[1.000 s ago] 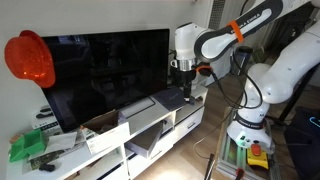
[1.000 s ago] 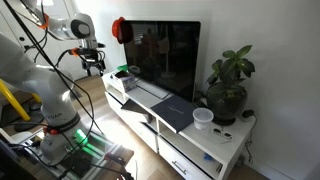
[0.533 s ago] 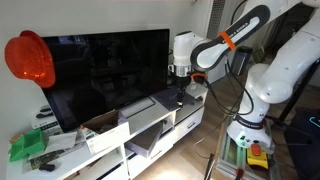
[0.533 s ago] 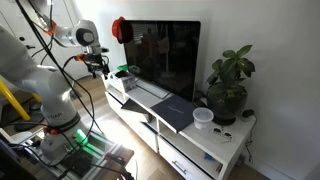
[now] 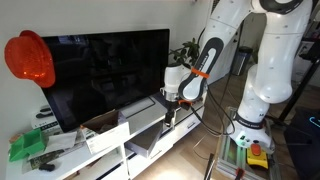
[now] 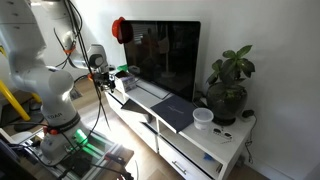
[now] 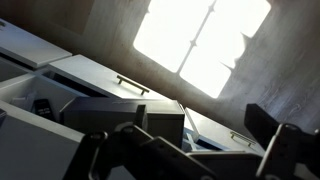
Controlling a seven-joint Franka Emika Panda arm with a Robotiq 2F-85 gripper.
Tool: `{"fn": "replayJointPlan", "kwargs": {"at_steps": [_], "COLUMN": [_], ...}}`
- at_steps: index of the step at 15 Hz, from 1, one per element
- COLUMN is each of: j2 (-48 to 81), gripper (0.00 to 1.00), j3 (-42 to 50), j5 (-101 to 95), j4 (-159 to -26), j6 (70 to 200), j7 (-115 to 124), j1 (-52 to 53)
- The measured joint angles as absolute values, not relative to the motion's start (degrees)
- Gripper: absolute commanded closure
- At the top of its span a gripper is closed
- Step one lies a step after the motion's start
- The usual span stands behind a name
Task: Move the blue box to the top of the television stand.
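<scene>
both exterior views, mid-distance, obliquely face the television (image 5: pixel 105 75) and television stand (image 5: pixel 190 122) from opposite ends; wrist view, tilted, looks closely over its drawers (image 7: pixel 100 75).

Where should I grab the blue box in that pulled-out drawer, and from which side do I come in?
Take the blue box by the top rim of its near wall, coming straight down from above, one finger inside, one outside. It sticks up out of the pulled-out drawer, whose white walls probably block a low side approach. The gripper is open above it.
</scene>
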State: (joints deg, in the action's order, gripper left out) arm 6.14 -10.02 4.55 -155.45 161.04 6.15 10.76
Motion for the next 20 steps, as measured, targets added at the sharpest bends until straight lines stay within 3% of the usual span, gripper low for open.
{"fn": "replayJointPlan", "kwargs": {"at_steps": [7,15,20], "j2": [29.7,32.1,37.1], "gripper": [0.0,0.0,0.0], "j3": [-7.8,-7.6,-2.8], "j5": [2.5,2.3,2.3], "j4": [-142.5,-140.3,-137.3], "j6": [171.8,172.0,177.1], "j7": [5.9,5.9,6.3], "j1": [11.1,11.3,14.8]}}
